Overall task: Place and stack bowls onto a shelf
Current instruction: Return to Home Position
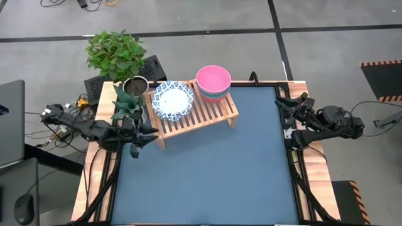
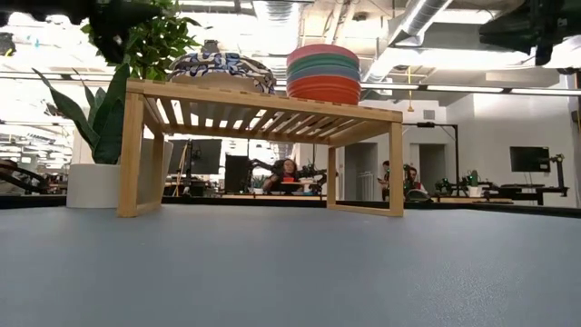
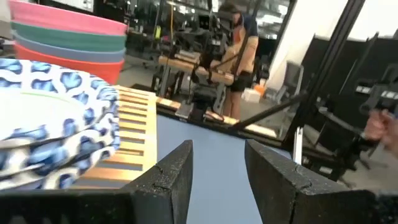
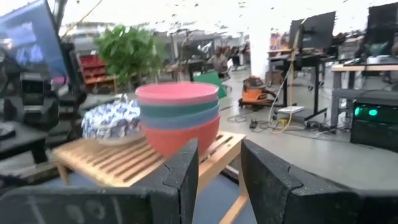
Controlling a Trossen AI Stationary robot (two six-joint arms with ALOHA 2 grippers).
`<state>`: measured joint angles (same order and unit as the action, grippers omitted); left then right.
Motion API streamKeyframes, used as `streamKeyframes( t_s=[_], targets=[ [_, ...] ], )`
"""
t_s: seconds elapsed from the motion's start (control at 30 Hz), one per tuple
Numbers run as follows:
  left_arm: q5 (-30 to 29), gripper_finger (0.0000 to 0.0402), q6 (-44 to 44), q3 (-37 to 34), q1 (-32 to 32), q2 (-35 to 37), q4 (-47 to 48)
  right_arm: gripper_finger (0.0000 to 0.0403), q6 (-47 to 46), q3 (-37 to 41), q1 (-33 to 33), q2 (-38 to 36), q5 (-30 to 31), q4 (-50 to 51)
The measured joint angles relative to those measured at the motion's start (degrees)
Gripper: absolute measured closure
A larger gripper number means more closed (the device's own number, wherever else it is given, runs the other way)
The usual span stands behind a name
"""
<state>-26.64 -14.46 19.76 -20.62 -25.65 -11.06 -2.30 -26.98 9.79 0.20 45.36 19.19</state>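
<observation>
The light-wood slatted shelf (image 1: 201, 116) stands on its short legs at the table's far left. On its left half sits a stack of white bowls with blue patterned rims (image 1: 172, 99), (image 3: 43, 121). On its right half sits a stack of plain bowls, pink on top, then teal, blue and red (image 1: 213, 81), (image 4: 179, 115), (image 2: 323, 74). My left gripper (image 1: 146, 133), (image 3: 217, 171) is open at the table's left edge, just near of the shelf's left end, touching nothing. My right gripper (image 1: 286, 108), (image 4: 219, 171) is open at the table's right edge, well clear of the shelf.
Two potted plants stand at the table's far left corner: a leafy one (image 1: 116, 53) beyond it and a spiky one in a white pot (image 1: 125, 103) on the table, (image 2: 100, 136), close to my left gripper. The blue table top (image 1: 207, 176) is bare near and right of the shelf. People show in the room beyond.
</observation>
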Motion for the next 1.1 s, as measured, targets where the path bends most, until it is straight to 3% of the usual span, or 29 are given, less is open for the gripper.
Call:
streamKeyframes(
  t_s=[0.33, 0.47, 0.73, 0.97, 1.1],
  targets=[
    [-2.8, 0.0272, -2.3, -1.0, 0.0, 19.7, 18.2, 0.0258, -1.1, -0.4, -3.2, 0.0, 0.0, 1.6],
    [-3.4, 0.0272, -2.8, -5.4, 0.0, 25.7, 17.9, 0.0258, -3.2, -0.4, -3.9, 0.0, -0.2, 3.9],
    [-2.4, 0.0272, -7.5, -13.7, 0.0, 24.5, 14.9, 0.0258, -8.2, 4.5, -4.0, 0.0, -0.2, 3.7],
    [1.0, 0.0272, -5.3, -19.1, 0.0, 24.8, 5.9, 0.0258, -10.3, 11.7, -4.0, 0.0, -0.2, -1.5],
    [2.6, 0.0272, -3.1, -19.1, 0.0, 24.6, 6.2, 0.0258, -9.2, 14.5, -4.1, 0.0, -0.2, -3.9]
  ],
)
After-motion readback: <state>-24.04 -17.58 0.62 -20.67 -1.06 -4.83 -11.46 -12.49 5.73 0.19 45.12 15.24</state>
